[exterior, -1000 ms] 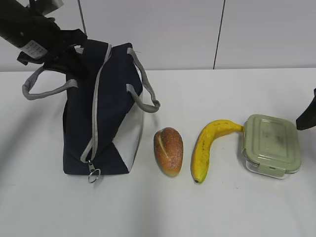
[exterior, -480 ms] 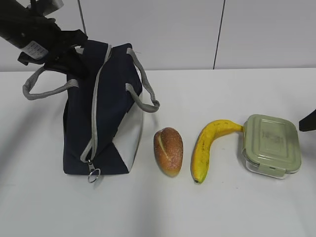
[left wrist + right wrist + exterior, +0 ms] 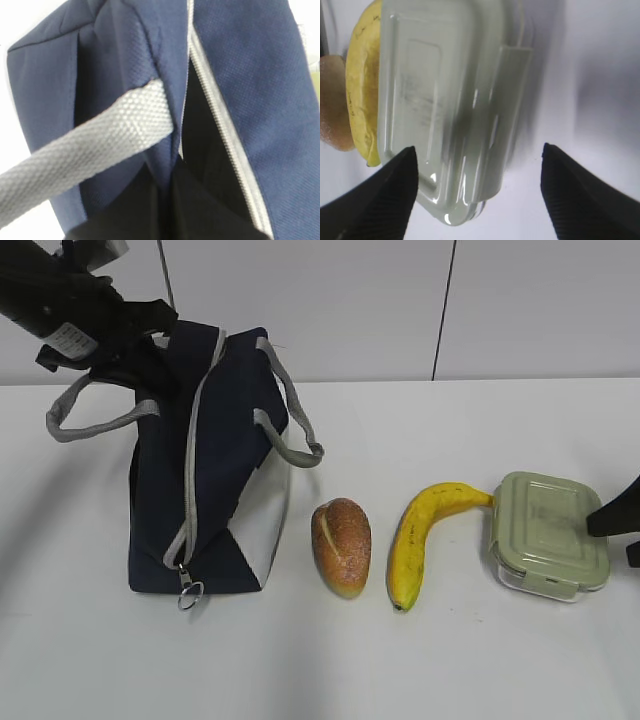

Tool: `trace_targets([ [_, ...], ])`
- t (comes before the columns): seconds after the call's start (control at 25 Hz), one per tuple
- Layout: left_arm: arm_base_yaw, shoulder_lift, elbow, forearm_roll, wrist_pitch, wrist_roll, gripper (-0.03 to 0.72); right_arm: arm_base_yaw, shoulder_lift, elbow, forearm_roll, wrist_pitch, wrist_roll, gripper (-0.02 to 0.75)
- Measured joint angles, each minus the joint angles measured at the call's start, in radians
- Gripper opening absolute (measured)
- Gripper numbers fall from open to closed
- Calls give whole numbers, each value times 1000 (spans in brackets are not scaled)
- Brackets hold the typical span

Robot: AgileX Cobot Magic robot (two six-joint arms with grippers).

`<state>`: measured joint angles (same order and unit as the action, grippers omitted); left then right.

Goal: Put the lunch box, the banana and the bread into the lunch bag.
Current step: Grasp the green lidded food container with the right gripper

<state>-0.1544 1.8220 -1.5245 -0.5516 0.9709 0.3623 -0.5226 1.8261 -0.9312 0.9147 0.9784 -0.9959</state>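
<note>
The navy lunch bag (image 3: 215,475) stands at the left, its zipper ring pull (image 3: 190,593) at the near end. My left gripper (image 3: 128,340) is shut on the bag's far top edge. In the left wrist view (image 3: 167,210) blue fabric sits pinched between the dark fingers, beside a grey handle (image 3: 90,150) and a dark gap along the zipper (image 3: 220,115). The bread (image 3: 341,545), the banana (image 3: 418,540) and the lunch box (image 3: 550,533) lie in a row to the right. My right gripper (image 3: 479,148) is open, with its fingers on either side of the lunch box's (image 3: 445,90) right end.
The white table (image 3: 330,670) extends in front of the row of objects. A white wall with a dark seam (image 3: 445,310) runs behind. The banana's stem touches the lunch box's left side. In the right wrist view the banana (image 3: 362,90) and the bread (image 3: 332,115) lie beyond the box.
My right gripper has come in from the right edge and moved down toward the lunch box's right end. The left gripper and the bag have not moved.
</note>
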Motion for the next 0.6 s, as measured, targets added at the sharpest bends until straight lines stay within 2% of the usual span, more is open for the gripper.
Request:
trace_targets([
  [0.12,0,0,0,0,0,0,0,-36,29,0,53,4,-51,564],
  [0.16,0,0,0,0,0,0,0,-57,41,0,102,22,-92,564],
  [0.32,0,0,0,0,-1,0,0,-74,72,0,171,64,-150,563],
  [0.6,0,0,0,0,-1,0,0,-73,106,0,223,89,-223,564],
])
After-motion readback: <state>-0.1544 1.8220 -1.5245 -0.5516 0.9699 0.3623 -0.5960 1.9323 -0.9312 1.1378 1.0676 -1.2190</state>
